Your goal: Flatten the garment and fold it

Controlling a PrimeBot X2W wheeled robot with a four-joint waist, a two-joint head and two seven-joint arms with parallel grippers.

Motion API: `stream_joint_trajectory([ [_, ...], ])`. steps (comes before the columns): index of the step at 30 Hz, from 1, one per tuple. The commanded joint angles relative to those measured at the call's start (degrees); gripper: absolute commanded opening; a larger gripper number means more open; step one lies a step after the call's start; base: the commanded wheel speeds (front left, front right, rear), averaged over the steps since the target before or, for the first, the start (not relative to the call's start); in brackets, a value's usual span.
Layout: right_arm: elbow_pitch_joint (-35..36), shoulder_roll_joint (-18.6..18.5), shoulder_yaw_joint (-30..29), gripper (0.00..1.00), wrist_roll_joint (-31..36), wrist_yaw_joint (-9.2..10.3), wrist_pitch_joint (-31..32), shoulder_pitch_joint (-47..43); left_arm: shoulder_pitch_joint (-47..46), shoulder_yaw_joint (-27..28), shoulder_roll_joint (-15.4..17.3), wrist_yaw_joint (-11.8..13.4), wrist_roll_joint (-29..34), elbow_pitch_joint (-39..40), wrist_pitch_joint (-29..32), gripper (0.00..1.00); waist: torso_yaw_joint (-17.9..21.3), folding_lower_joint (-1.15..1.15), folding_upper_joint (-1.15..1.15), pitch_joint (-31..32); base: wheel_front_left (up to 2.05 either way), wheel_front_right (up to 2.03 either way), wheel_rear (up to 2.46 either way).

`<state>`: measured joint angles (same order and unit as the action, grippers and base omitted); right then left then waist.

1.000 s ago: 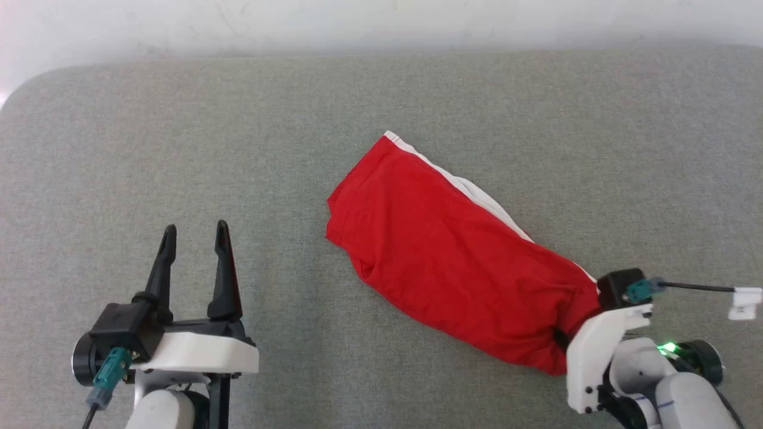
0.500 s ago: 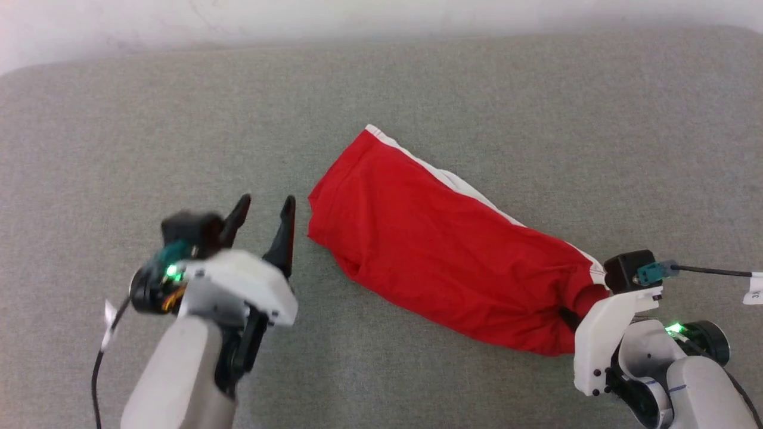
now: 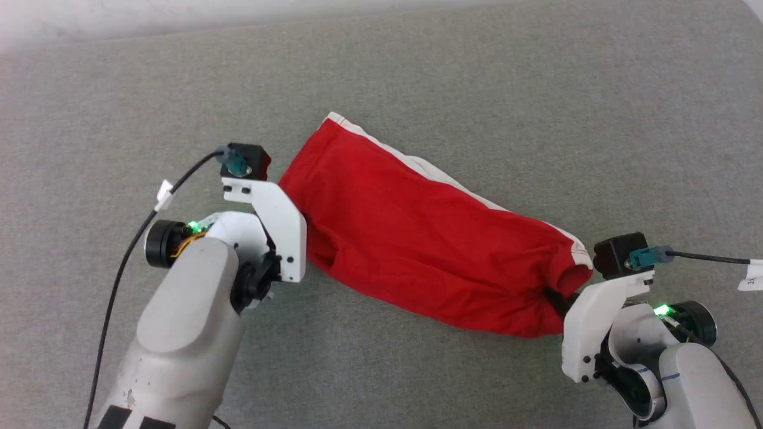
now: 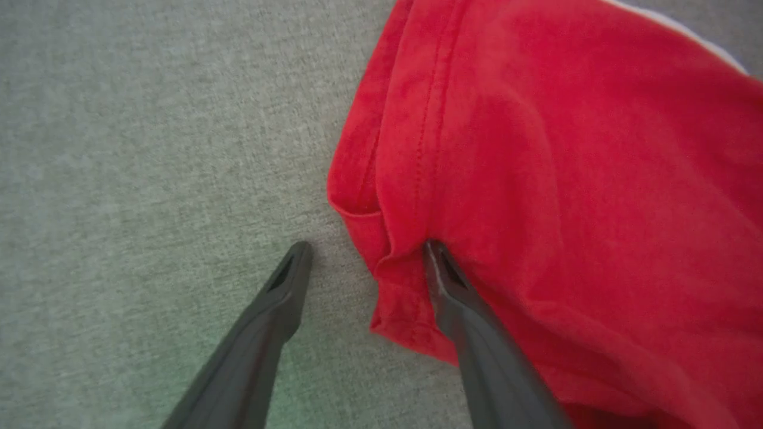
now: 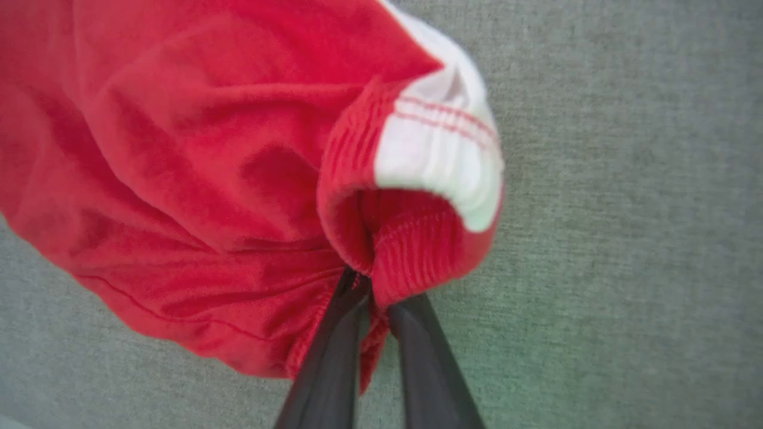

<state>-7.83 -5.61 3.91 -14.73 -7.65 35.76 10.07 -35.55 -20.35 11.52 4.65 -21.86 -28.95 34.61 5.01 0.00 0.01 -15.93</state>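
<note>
Gripping the garment [image 3: 429,244] with my right end effector [image 5: 371,291], I hold both dark fingers clenched close together on a bunched fold of its red ribbed band, just beyond my fingertips and directly below a white patch [image 5: 435,161] sewn with red stitching. From that pinch the red cloth spreads away from my right end effector toward my left one, creased and slightly lifted near the grasp, then lying flatter on the grey woven surface [image 3: 536,107]. A white trim [image 3: 417,164] runs along the garment's far edge, on the side away from both my arms.

My left end effector [image 4: 366,245] is spread wide at the garment's opposite end. Its one fingertip [image 4: 298,253] rests over bare grey surface, apart from the cloth. Its other fingertip [image 4: 438,262] is tucked into a crease of the red fabric beside the stitched hem [image 4: 420,137], and a small folded corner of that hem lies between my two fingers. I cannot tell whether that finger sits over or under the cloth layer.
</note>
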Motion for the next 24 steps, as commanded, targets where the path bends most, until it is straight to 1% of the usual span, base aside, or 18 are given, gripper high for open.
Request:
stream_joint_trajectory([
  [1,-0.40,-0.36,-0.27,0.00,-0.20,0.16,-0.11,0.44,0.68,-0.73,-0.08,-0.13,-0.65,-1.46,2.00,0.93,0.83,0.00,-0.01,-0.70,0.00,0.00,0.00],
  [2,-0.45,-0.34,-0.22,0.00,-0.23,0.16,-0.21,0.49,0.79,-0.80,-0.12,-0.34,-1.00,-1.46,2.72,0.29,0.93,0.00,-0.01,-0.75,0.00,0.00,0.00],
  [3,-0.53,-0.35,-0.18,0.00,-0.25,0.16,-0.31,0.52,1.07,-0.89,-0.19,-0.63,-1.48,-1.54,3.62,0.00,0.99,0.00,-0.01,-0.74,0.00,0.00,0.00],
  [5,-0.75,-0.44,-0.20,0.00,-0.30,0.16,-0.48,0.51,1.76,-0.96,-0.53,-1.31,-2.71,-1.44,5.36,0.00,0.82,0.00,-0.01,-0.54,0.00,0.00,0.00],
  [8,-1.12,-1.11,-0.14,0.00,-0.38,0.16,-0.58,0.65,2.43,-0.49,-0.71,-1.42,-3.73,-0.43,5.19,0.00,0.02,0.00,-0.01,0.05,0.00,0.00,0.00],
  [13,-1.59,-3.54,0.34,0.00,-0.86,0.16,0.00,1.25,3.45,2.50,-0.56,-0.32,-5.68,1.30,1.05,0.00,-2.05,0.00,-0.01,1.95,0.00,0.00,0.00],
  [17,-1.90,-6.85,2.12,0.00,-2.59,0.16,1.21,1.99,5.27,5.77,-0.66,0.18,-8.43,3.27,-2.33,0.00,-4.03,0.00,-0.01,3.84,0.00,0.00,0.00],
  [24,-2.99,-15.10,8.19,0.00,-7.19,0.16,3.78,4.34,13.02,9.20,-1.36,0.19,-12.30,10.29,-7.08,0.00,-7.73,0.00,-0.01,6.35,0.00,0.00,0.00],
])
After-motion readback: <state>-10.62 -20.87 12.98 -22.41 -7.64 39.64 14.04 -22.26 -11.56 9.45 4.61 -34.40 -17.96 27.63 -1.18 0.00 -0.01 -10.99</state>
